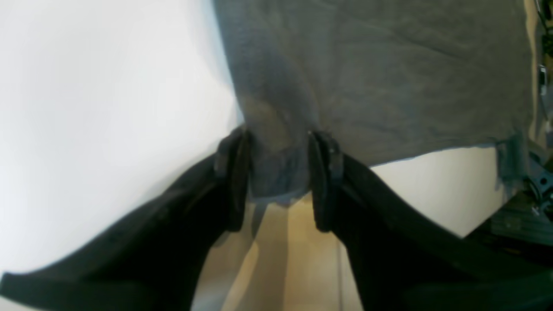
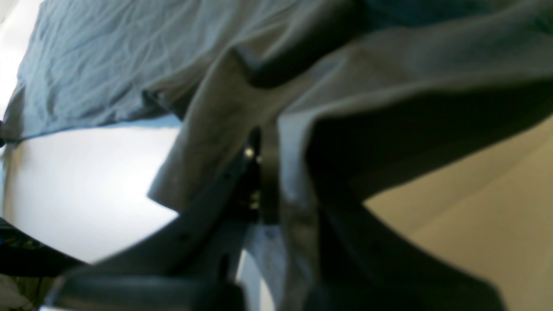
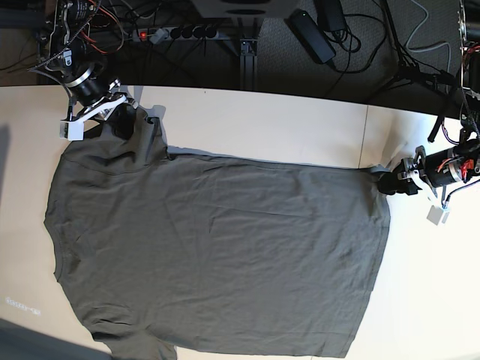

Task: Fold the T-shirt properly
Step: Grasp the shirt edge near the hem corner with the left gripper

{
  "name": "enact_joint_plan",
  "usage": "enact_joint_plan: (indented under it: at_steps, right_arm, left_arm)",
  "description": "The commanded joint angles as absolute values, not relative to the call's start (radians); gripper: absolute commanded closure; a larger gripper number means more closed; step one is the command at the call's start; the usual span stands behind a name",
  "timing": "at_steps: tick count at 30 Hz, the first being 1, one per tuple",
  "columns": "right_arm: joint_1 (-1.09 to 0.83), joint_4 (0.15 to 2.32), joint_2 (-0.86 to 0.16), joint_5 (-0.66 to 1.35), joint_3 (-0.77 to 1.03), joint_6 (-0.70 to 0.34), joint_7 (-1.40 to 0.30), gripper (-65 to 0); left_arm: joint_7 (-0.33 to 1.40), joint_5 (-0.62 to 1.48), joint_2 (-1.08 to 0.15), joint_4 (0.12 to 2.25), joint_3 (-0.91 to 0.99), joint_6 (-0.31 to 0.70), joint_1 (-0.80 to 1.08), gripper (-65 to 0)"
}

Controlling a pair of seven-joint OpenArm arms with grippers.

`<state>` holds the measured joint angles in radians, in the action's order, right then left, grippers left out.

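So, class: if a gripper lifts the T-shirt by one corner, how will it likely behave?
Probably floppy: the T-shirt lies flat on the table, and where the right gripper pinches it, the cloth bunches and drapes. Likely light, being thin and wrinkled. It shouldn't roll or tip, though the hem could slip from the open left gripper.

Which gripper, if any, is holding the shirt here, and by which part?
The right gripper is shut on the T-shirt at its sleeve. The left gripper straddles the hem corner with its jaws apart, gripping nothing.
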<state>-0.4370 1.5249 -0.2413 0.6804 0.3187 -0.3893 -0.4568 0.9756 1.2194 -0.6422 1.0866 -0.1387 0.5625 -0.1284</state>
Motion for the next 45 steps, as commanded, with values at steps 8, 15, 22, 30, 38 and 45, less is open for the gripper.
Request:
enact_joint_plan:
  at_steps: [8,15,22,30,38,45]
  right_arm:
    - [-0.443,1.523,-0.252,0.644,0.323,-0.382,-0.498,0.0]
    - [-0.443,1.523,-0.252,0.646,0.323,-0.383,-0.498,0.0]
    - [-0.44,1.523,-0.252,0.647,0.323,-0.382,-0.498,0.0]
    - [-0.44,1.523,-0.252,0.647,0.323,-0.382,-0.498,0.0]
    - [-0.44,1.523,-0.252,0.647,0.323,-0.382,-0.498,0.0]
    - [-0.44,1.523,-0.252,0.642,0.323,-0.383,-0.499,0.0]
  left_arm:
    - [0.94,1.131,-0.623,1.09,-0.183,0.539,-0.141,-27.5]
    - [0.947,1.148,-0.607,1.09,-0.183,0.539,-0.2,-27.5]
    - [0.912,1.142,-0.606,1.09,-0.183,0.54,-0.218,-21.6]
    - [0.786,0.985,-0.58,1.09,-0.183,0.544,-0.218,0.0]
    - [0.654,0.771,-0.589,1.09,-0.183,0.546,-0.215,0.0]
    - [0.662,0.762,-0.612,1.09,-0.183,0.671,-0.213,0.0]
